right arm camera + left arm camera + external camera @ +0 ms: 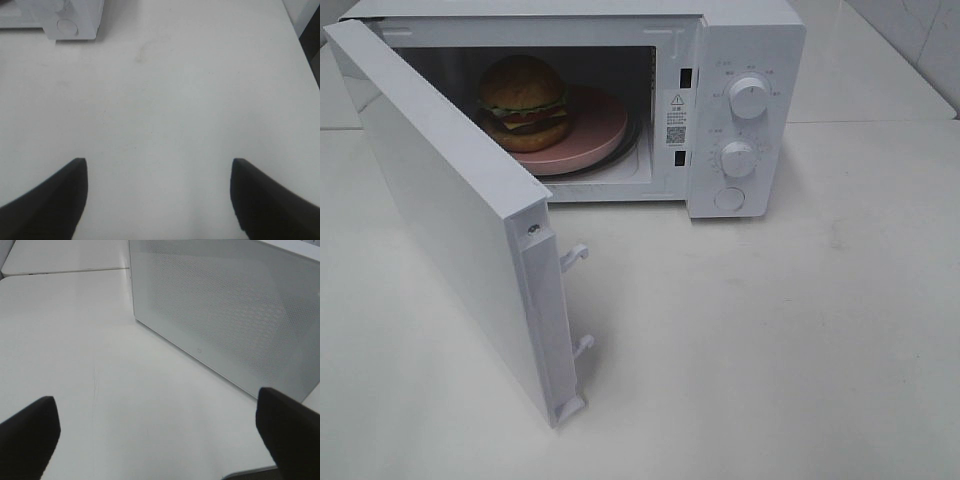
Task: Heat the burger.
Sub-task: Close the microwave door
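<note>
Over the desk's (pixel 770 350) left side, my left gripper (pixel 157 440) has fingers wide apart beside the open door (pixel 460 220). Inside the microwave (pixel 745 60) at the far edge, the burger (pixel 525 100) sits on the pink plate (pixel 595 135), toward its left rim I think. My right gripper (pixel 159 197) also has fingers apart.

Access findings: microwave cavity open to approach, door the chief obstruction.
We find the microwave (pixel 745 60) at the table's (pixel 790 350) far edge, its door (pixel 450 220) swung wide toward the near-left corner and walling off approach from the left edge. Latch hooks (pixel 575 256) jut from the door's free edge. We note open surface from the door to the right edge. Inside, the burger (pixel 525 100) on its plate (pixel 595 135) takes up most of the cavity floor.
</note>
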`<state>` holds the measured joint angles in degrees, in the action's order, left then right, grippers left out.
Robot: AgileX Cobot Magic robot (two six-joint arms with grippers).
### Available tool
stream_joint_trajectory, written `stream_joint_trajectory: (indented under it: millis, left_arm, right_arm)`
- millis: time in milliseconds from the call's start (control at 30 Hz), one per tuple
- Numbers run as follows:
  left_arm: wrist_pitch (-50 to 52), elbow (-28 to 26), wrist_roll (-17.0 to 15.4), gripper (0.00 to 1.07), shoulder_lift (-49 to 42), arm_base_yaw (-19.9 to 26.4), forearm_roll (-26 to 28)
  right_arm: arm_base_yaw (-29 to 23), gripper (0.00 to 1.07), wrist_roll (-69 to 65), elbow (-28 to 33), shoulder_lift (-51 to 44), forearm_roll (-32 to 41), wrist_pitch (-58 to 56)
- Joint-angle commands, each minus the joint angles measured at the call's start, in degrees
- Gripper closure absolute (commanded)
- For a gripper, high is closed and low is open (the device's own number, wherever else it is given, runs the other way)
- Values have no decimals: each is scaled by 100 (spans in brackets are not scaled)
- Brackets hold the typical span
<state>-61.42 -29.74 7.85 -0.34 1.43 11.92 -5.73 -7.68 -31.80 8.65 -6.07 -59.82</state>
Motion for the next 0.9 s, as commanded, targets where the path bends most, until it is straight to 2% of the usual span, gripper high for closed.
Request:
stream_joint_trajectory:
  millis: [33,100,267,900]
  left_arm:
    - [17,11,-6,7,-6,-17,11]
    - [17,11,-6,7,-6,-17,11]
    - [17,11,-6,7,-6,-17,11]
    - [17,11,-6,7,-6,-17,11]
  right_arm:
    - [172,31,52,120,-384,29,92]
    - [172,31,69,321,-693,103,258]
    - [172,31,74,315,-1060,97,258]
    - [172,31,69,315,-1054,97,258]
